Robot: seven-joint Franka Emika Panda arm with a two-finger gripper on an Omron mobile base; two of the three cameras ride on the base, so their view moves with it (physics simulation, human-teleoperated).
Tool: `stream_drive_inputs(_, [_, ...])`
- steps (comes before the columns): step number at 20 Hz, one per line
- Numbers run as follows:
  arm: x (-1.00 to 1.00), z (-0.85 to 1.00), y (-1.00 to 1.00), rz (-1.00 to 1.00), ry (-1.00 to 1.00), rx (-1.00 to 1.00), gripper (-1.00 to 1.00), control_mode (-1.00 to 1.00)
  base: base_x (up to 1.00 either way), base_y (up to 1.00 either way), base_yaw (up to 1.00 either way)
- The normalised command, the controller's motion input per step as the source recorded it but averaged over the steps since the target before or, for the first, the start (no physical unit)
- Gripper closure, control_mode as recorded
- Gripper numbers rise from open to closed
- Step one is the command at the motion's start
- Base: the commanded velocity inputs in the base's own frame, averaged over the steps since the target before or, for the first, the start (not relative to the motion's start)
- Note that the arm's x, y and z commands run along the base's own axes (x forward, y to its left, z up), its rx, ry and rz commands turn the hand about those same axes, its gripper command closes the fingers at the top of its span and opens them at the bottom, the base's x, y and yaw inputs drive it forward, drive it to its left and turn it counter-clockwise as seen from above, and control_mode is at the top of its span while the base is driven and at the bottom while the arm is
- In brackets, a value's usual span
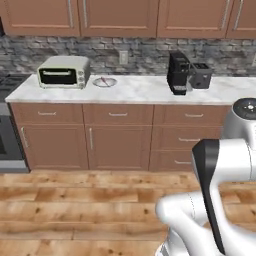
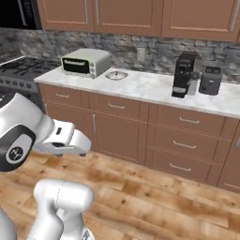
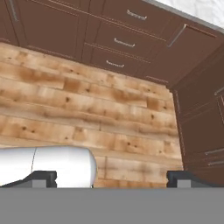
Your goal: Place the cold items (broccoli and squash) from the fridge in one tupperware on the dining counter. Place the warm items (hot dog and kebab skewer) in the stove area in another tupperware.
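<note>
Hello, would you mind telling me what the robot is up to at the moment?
Nothing is being handled right now. The arm is folded in over the wooden floor, and its end effector is open and empty, pointing at the floor by the lower cabinets. Ahead, the marble counter holds a toaster oven, a small plate, a coffee machine and a toaster.

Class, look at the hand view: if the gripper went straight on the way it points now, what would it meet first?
Probably the wooden floor, just short of the brown drawers. The open gripper holds nothing; depth is unclear.
</note>
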Motion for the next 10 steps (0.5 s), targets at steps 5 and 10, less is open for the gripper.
stream_drive_inputs(5, [0.0,0.0,0.0,0.0,0.0,0.0,-1.0,1.0,1.0,0.23,-0.15])
stream_drive_inputs(10, [0.0,0.0,0.0,0.0,0.0,0.0,-1.0,1.0,1.0,0.57,-0.06])
